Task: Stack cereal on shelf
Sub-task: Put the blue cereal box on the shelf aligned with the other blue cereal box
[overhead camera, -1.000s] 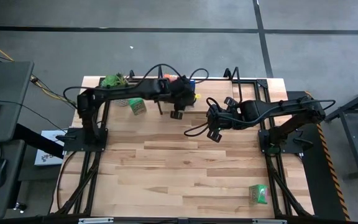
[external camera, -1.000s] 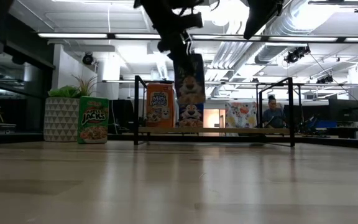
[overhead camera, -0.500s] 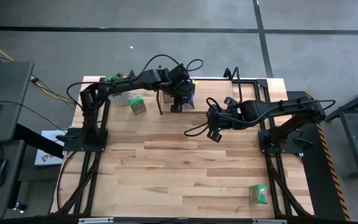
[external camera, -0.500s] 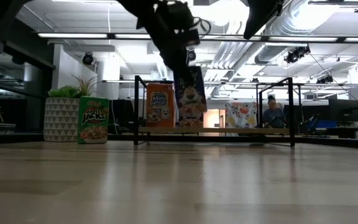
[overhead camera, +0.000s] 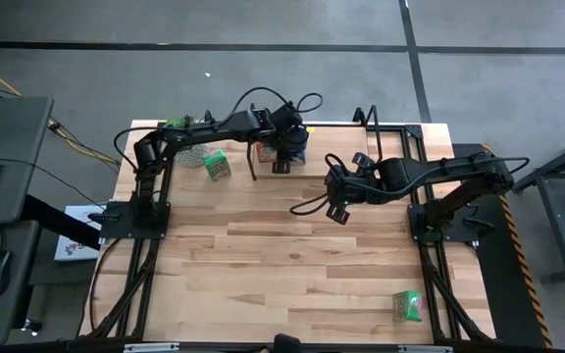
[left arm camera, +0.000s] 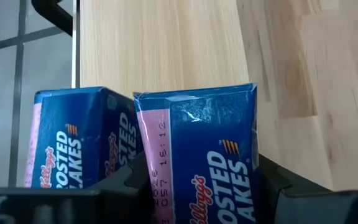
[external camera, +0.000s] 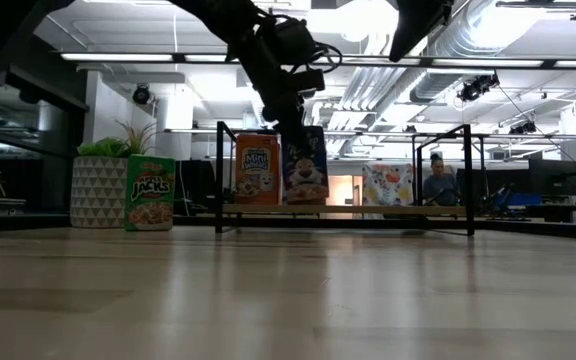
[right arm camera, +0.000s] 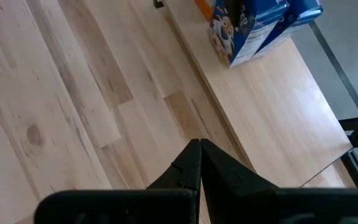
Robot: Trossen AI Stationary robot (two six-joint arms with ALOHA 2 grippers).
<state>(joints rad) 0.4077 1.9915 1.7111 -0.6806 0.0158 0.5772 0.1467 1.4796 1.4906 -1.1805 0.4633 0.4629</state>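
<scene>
The left gripper (external camera: 298, 118) is clamped on the top of a blue cereal box (external camera: 306, 166), which stands tall on the shelf (external camera: 368, 210) board near its left end, beside the orange box (external camera: 257, 169). The right gripper (overhead camera: 338, 199), pinched together, waits mid-table.

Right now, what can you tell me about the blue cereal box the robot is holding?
The blue cereal box is a small cardboard carton with a cartoon tiger on its front and white lettering on its side. The left gripper clamps it from above. It stands upright on the shelf, on the pale board, right beside an orange box, with a second blue box close behind it.
</scene>
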